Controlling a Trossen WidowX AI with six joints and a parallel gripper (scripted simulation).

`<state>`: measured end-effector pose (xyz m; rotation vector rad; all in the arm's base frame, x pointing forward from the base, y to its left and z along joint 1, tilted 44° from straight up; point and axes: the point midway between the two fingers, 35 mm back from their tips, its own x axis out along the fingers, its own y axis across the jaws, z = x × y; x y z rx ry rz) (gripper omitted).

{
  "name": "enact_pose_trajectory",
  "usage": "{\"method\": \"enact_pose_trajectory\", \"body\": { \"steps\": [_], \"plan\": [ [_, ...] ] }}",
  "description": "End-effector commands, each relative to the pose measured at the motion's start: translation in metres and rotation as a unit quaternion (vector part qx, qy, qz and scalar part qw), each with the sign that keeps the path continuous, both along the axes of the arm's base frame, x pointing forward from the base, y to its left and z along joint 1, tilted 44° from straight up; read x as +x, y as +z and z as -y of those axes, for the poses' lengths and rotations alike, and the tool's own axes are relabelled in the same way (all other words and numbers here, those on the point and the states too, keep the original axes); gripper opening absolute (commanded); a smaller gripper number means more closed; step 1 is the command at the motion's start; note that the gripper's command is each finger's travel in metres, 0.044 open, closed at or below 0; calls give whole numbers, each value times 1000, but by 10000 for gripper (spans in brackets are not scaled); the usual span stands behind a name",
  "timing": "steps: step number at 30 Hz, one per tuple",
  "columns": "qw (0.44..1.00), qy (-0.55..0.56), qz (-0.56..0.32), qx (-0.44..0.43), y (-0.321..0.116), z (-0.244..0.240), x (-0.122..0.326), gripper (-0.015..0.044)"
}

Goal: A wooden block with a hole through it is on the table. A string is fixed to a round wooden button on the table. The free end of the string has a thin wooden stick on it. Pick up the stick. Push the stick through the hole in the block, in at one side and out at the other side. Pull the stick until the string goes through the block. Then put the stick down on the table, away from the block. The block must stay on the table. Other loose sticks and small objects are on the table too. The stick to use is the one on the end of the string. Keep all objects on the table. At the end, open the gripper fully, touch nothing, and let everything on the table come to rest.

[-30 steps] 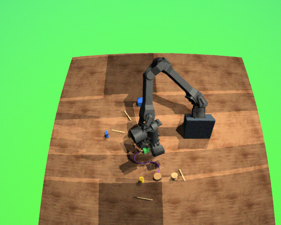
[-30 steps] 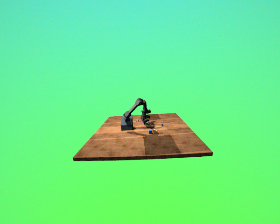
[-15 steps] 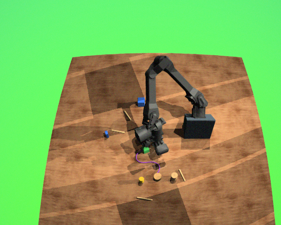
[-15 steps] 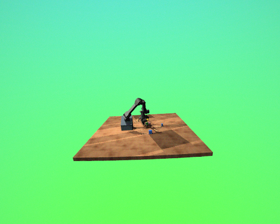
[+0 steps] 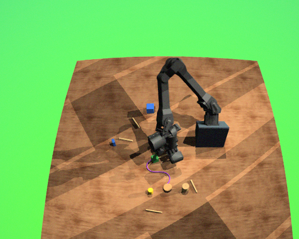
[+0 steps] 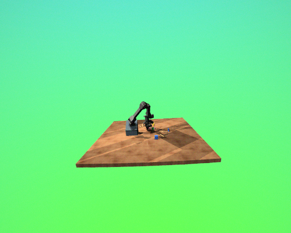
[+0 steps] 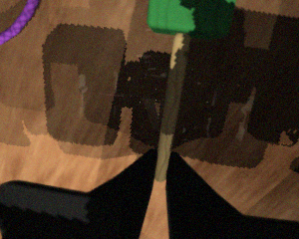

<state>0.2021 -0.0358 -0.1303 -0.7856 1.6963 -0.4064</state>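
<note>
My gripper (image 7: 162, 157) (image 5: 163, 154) is low over the table and shut on the thin wooden stick (image 7: 169, 107). The stick runs from my fingertips straight to the green block (image 7: 171, 15) (image 5: 154, 158), and its far end meets the block's near face; I cannot see the hole. The block sits on the table. The purple string (image 7: 12, 27) (image 5: 157, 172) curves from the block's far side to the round wooden button (image 5: 167, 187). The string's joint with the stick is hidden behind the block.
Loose sticks (image 5: 135, 122) (image 5: 125, 139) (image 5: 193, 185) (image 5: 153, 210) lie around. A blue cube (image 5: 150, 108) (image 6: 156, 137), a small blue block (image 5: 113, 142), a yellow cylinder (image 5: 150, 190) and a wooden cylinder (image 5: 185, 188) stand nearby. The arm's dark base (image 5: 212, 133) is to the right.
</note>
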Motion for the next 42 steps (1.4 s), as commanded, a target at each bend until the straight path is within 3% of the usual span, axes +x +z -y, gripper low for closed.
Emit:
{"method": "enact_pose_trajectory", "body": {
  "steps": [1,42],
  "plan": [
    [1000,-2,2,0,1,0,-6,0],
    [1000,-3,1,3,13,22,-51,0]
  ]
}}
